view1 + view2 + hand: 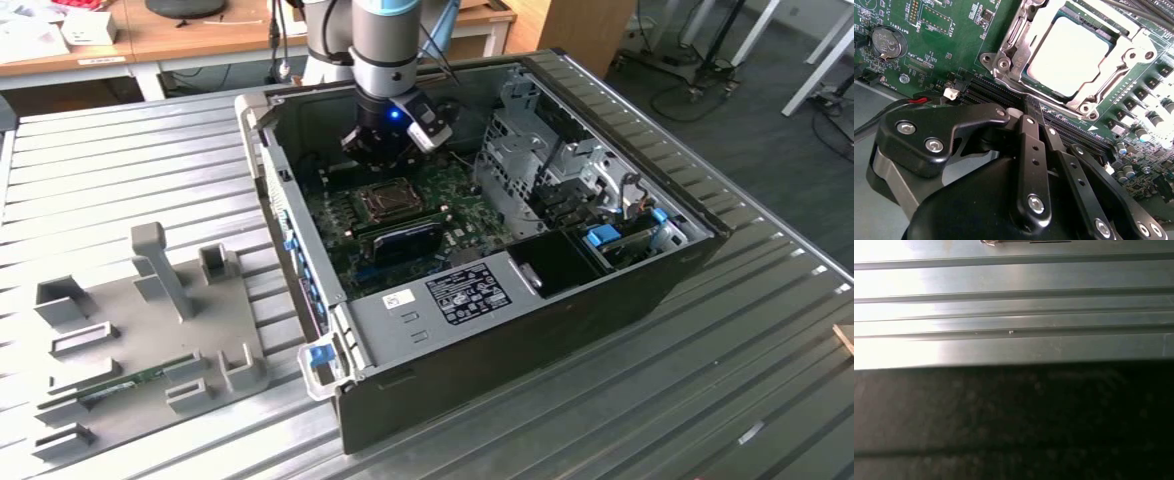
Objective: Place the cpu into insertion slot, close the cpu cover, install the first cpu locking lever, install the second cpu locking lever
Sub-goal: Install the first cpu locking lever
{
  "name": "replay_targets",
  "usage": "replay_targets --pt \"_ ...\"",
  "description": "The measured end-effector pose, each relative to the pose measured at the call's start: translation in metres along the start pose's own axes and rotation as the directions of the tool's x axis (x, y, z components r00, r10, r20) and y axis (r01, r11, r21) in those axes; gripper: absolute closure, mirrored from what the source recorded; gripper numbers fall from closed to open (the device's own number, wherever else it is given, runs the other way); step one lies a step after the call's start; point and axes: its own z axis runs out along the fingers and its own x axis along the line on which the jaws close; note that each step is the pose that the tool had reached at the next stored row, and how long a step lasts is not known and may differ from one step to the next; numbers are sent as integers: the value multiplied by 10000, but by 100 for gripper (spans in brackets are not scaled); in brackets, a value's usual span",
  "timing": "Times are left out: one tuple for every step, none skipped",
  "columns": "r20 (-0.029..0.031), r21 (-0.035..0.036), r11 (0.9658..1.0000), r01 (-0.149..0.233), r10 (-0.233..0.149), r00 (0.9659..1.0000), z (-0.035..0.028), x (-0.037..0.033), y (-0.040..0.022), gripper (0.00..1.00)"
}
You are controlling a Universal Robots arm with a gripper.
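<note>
1. End effector state: in the second wrist view the end effector point(1036, 117) has its two fingers point(1030, 150) pressed together, closed with nothing visible between them. The tips sit just beside the near edge of the insertion slot point(1069, 60), over the long black memory slots point(989, 90).

2. Task object location: the cpu point(1066, 55) lies flat inside the insertion slot, and the cpu cover point(1014, 50) appears lowered around it, with its silvery frame bordering the chip. Whether either locking lever is latched cannot be determined.

3. In the exterior view the end effector point(384, 150) hangs inside the open computer case point(667, 260), just behind the insertion slot point(390, 200) on the green motherboard point(461, 205). The case rests on the ribbed metal table point(120, 170).

4. Risk, contact with the board: the closed fingertips are near the memory slots and small components beside the insertion slot. A descent off line would likely press on these rather than on the socket hardware.

5. Risk, lever slip: a thin lever pushed by narrow closed tips could slide off sideways and spring back, leaving the cpu cover unclamped.

6. Risk, chip seating: if the cpu is not fully level in the insertion slot, clamping force on the cpu cover could damage the contacts below. Seating cannot be confirmed because glare washes out the chip surface.

7. Risk, case collision: the arm works close to the rear wall of the computer case, so a wide lateral move could strike it.
</note>
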Motion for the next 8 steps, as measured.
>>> replay_targets --pt "0 1 10000 -1 1 10000 0 -4 0 90" --pt "0 1 10000 -1 1 10000 0 -8 1 90" --pt "-1 0 10000 -1 1 10000 1 -11 1 90" --pt "-2 -1 10000 0 0 10000 1 -15 2 90" --pt "-3 -2 10000 0 0 10000 1 -17 1 90" --pt "-3 -3 10000 -1 1 10000 1 -18 2 90" --pt "-3 -3 10000 -2 2 10000 1 -18 1 90" --pt "-3 -3 10000 -1 1 10000 1 -19 1 90"
